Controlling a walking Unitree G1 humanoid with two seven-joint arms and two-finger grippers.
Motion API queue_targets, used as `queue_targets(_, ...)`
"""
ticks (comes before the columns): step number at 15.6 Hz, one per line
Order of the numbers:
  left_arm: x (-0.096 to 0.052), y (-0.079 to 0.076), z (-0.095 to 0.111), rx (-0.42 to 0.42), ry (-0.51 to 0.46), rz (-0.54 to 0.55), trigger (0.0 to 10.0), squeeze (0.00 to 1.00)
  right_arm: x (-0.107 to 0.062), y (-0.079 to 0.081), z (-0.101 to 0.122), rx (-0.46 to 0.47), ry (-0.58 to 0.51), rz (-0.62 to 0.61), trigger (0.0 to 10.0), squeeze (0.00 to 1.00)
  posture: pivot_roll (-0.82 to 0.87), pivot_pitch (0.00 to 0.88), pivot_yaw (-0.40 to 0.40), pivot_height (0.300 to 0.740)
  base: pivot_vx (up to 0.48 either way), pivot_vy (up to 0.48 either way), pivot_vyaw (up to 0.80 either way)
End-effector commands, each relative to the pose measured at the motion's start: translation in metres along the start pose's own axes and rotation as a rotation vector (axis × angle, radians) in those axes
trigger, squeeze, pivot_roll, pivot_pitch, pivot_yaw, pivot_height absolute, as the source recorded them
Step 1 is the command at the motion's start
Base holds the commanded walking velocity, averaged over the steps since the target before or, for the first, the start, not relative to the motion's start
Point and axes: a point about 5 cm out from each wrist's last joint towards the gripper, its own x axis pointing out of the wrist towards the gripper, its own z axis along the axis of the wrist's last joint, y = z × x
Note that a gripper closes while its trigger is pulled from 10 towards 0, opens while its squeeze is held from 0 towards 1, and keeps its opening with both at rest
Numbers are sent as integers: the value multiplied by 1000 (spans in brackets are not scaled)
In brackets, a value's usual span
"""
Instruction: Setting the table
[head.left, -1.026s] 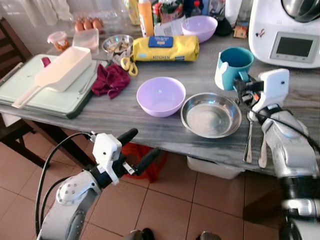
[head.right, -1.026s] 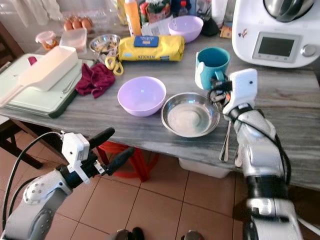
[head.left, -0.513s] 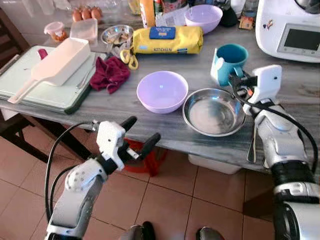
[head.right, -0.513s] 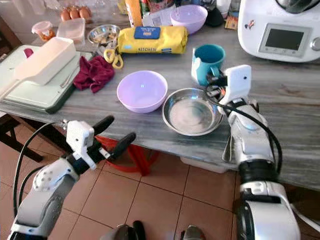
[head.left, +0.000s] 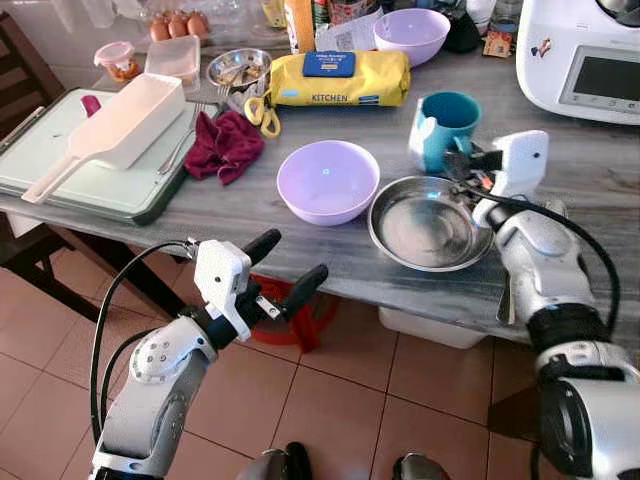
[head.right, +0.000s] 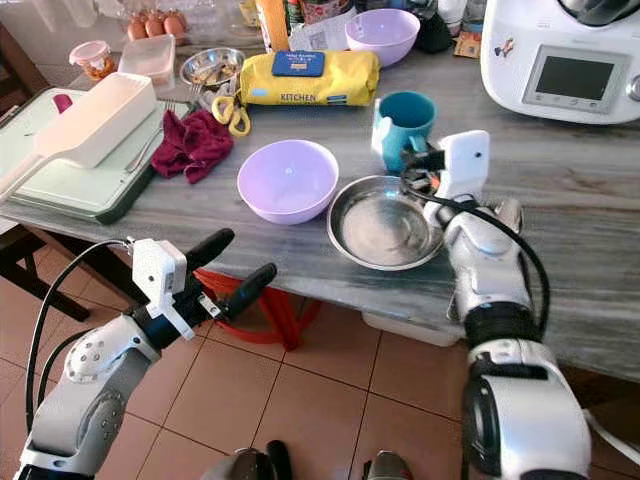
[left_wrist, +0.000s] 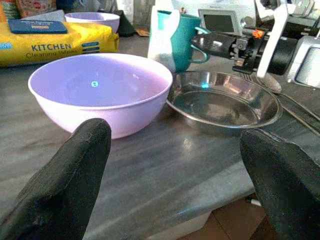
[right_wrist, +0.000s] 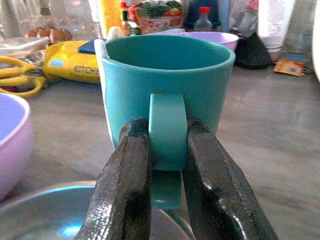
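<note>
Pinching teal mug (right_wrist: 167, 85) handle: right end effector (right_wrist: 167, 150).

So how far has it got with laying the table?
A purple bowl and a metal bowl sit near the table's front edge. The right end effector grips the teal mug's handle. The left end effector hangs open, empty. Placing the mug remains.

Right gripper (right_wrist: 167, 165) fingers clamped; left gripper (head.left: 283, 273) fingers spread wide.
</note>
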Motion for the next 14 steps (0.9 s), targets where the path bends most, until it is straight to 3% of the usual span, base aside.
queue_targets(1,-2,-2,1,4,7,-11,10000,0,4,4,4,3,-23,23,10000,0,-71,210,117,740,0,0,0)
queue_targets(2,-2,-2,1,4,6,-10,10000,0,5,4,4,10,-24,26,10000,0,-70,209,117,740,0,0,0)
queue_targets(4,-2,-1,1,5,7,-8,10000,0,5,4,3,16,-23,24,10000,1000,-71,206,118,740,0,0,0)
queue_targets(14,0,-1,-2,4,14,1,10000,0,5,0,4,2,-31,21,10000,1000,-79,192,111,740,0,0,0)
